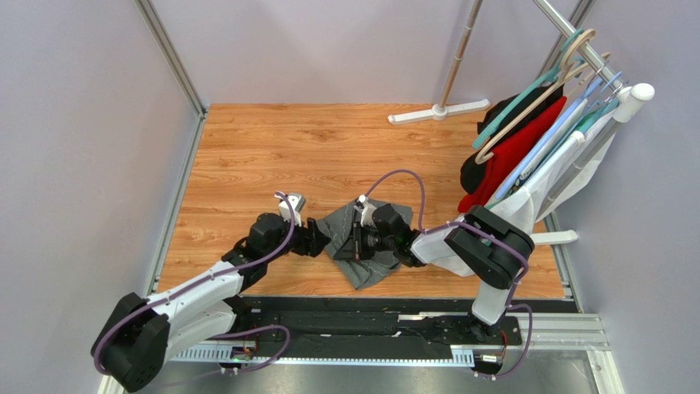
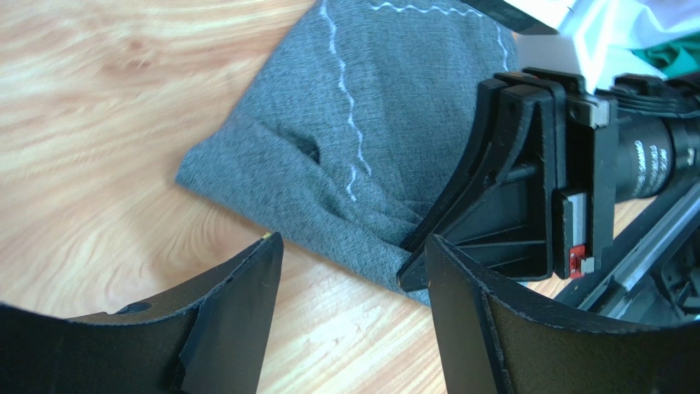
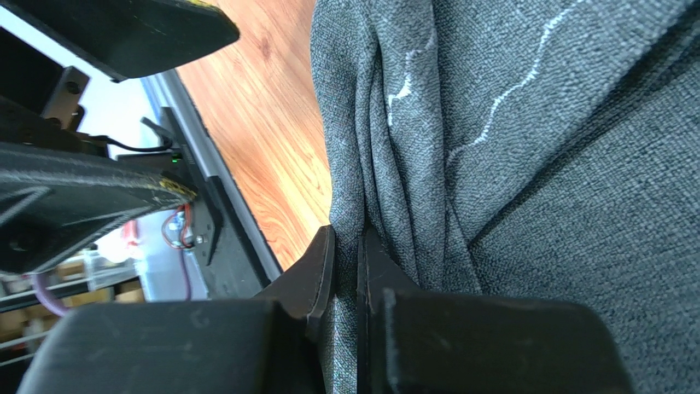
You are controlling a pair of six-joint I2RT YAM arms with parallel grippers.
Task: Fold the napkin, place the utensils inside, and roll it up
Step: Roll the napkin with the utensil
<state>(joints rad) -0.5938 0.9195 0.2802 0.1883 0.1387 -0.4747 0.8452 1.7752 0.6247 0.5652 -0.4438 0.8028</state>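
Right wrist view has the napkin (image 3: 534, 164) bunched into soft pleats, the right hand (image 3: 346, 246) clamped on a gathered fold at its edge. It looks light, limp and slightly grippy, and will probably sag and crumple unless it is taken by a stitched hem or a corner. It lies near the front of the bench (image 1: 287, 148), between both arms. The left hand (image 2: 353, 246) hangs just beside it, fingers apart, holding nothing. No utensils show. The bench is wood-grained, with pale walls around it and hung garments (image 1: 513, 156) at far right.

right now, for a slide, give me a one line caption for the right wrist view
Right end effector shut on a bunched fold of the grey napkin, with the wooden table beyond.
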